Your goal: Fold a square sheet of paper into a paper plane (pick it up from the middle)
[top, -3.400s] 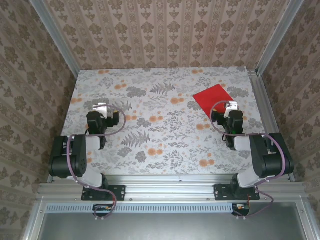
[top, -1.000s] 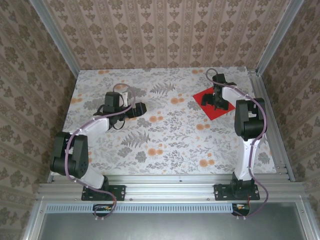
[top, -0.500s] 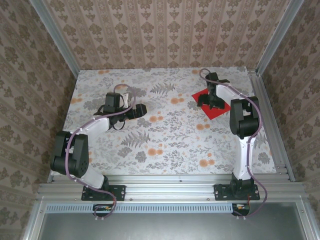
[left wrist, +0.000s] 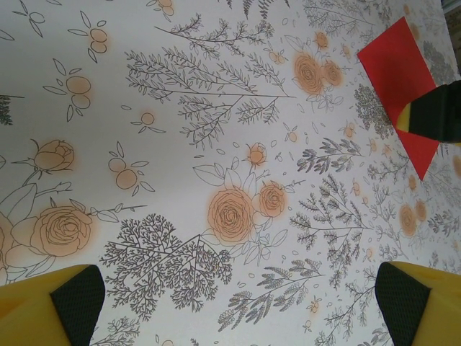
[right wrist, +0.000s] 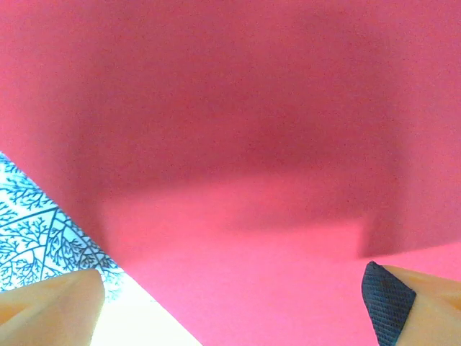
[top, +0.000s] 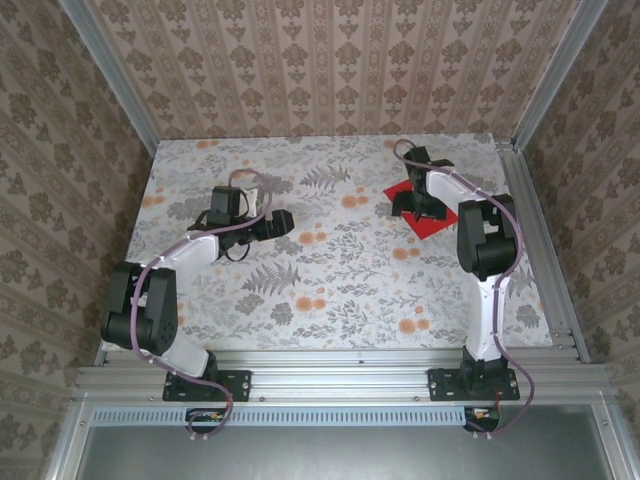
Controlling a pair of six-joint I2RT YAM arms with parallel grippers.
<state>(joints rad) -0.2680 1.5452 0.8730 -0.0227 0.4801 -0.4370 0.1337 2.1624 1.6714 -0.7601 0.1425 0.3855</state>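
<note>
The square sheet of paper [top: 433, 223] is bright red and lies flat and unfolded on the floral table at the back right, so there is no paper plane shape to it. My right gripper [top: 414, 203] hangs close over its middle. The open fingers straddle the red sheet [right wrist: 238, 144], and nothing is between the fingertips [right wrist: 392, 303]. My left gripper [top: 281, 218] is open over bare table left of centre, pointing right. From there the sheet [left wrist: 396, 61] shows far off, with the right gripper [left wrist: 436, 115] on top of it.
The floral tabletop [top: 330, 270] is walled in by patterned panels on three sides. An aluminium rail [top: 535, 240] runs along the right edge, close to the sheet. One edge of the sheet crosses the table [right wrist: 43, 231] at the right wrist view's lower left.
The right gripper has shifted a little left across the red sheet and stayed open. The left arm has moved to the right.
</note>
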